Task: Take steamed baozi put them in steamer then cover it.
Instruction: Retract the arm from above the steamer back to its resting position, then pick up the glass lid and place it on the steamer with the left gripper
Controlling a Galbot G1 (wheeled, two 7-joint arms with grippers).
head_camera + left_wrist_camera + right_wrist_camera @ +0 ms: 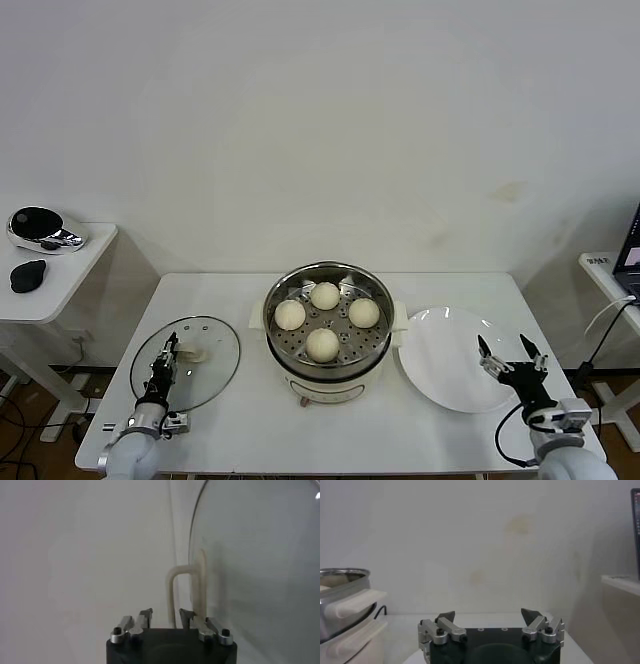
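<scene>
Several cream-white baozi (325,295) lie on the perforated tray inside the shiny steamer (274,322) at the table's middle. The glass cover (215,372) lies flat on the table left of the steamer, its cream handle (191,355) on top. My left gripper (168,352) is low over the cover. In the left wrist view its jaws (166,614) stand narrow on either side of one leg of the handle (171,582), with a small gap showing on each side. My right gripper (512,352) hovers open and empty over the table's right part.
A flat white plate (445,385) lies right of the steamer, under the right gripper. The steamer's side handle (352,606) shows in the right wrist view. A small side table (40,290) with dark objects stands at far left.
</scene>
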